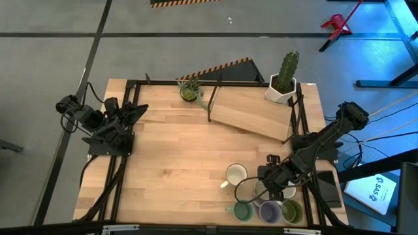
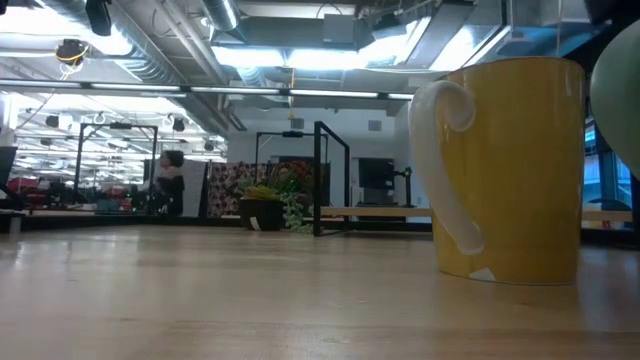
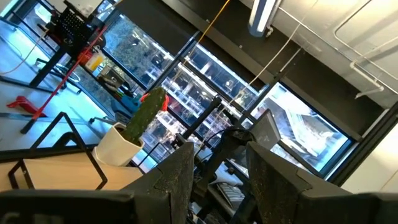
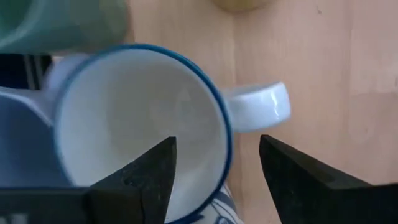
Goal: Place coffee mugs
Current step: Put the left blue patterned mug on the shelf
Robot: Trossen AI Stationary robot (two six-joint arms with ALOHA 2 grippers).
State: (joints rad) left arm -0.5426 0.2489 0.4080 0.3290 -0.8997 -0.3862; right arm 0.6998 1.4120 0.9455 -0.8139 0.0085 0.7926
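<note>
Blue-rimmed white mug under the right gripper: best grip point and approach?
Pinch the blue-rimmed white mug by its rim wall, coming from above: it stands mouth-up. The right gripper already straddles the wall beside the handle, fingers open. Neighbouring mugs crowd the far side.

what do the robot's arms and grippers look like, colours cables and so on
Both arms are dark, near black, built of chunky jointed segments with black cables trailing from them. The left arm rises from a flat dark base plate. The right arm is a long slim link ending in a bulkier wrist. The right gripper has flat, angular black jaws with matte faces; the left gripper looks the same. No markings are visible.
</note>
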